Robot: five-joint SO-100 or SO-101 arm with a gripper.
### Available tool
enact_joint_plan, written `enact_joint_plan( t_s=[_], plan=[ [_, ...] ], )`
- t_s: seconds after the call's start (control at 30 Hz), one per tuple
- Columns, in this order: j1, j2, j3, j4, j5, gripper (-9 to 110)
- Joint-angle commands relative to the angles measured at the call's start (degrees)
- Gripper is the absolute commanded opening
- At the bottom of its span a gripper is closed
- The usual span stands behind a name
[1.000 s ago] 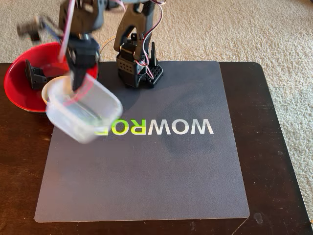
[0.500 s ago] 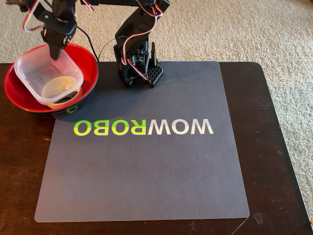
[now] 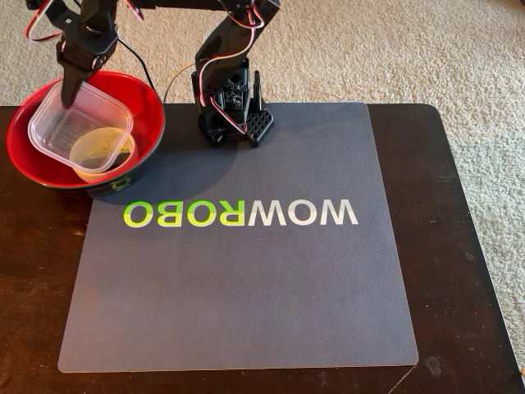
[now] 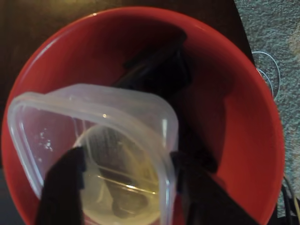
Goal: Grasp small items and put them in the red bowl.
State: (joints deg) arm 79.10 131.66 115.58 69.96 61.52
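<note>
The red bowl [image 3: 149,103] stands at the far left of the table in the fixed view and fills the wrist view [image 4: 234,103]. The clear square container [image 3: 70,123] lies tilted inside it, over the small white bowl [image 3: 100,158]. In the wrist view the container [image 4: 117,105] covers the white bowl [image 4: 101,140], and a black plastic part [image 4: 159,65] lies behind it in the bowl. My gripper [image 3: 70,89] hangs over the bowl's far left side. In the wrist view the gripper [image 4: 127,155] is open, with its jaws either side of the container's wall. The ribbed cylinder and the clip are hidden.
A grey mat [image 3: 246,271] printed WOWROBO covers the middle of the dark table [image 3: 459,246]. The arm's base [image 3: 230,103] stands at the mat's far edge, right of the bowl. Beige carpet [image 3: 459,57] lies beyond the table edges.
</note>
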Motion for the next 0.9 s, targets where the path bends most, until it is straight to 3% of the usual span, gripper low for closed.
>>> enact_joint_plan(
  t_s=[0.0,0.2,0.33,0.53,0.87],
  plan=[
    [-3.2,5.3,-3.4,2.3,-2.8,25],
    [-7.8,8.4,-14.1,18.3,-5.8,26],
    [-10.0,11.1,-16.5,22.5,-6.5,26],
    [-22.6,7.8,-22.0,21.1,-17.8,28],
    [-34.7,-29.2,-67.8,8.9,-33.3,28]
  ],
)
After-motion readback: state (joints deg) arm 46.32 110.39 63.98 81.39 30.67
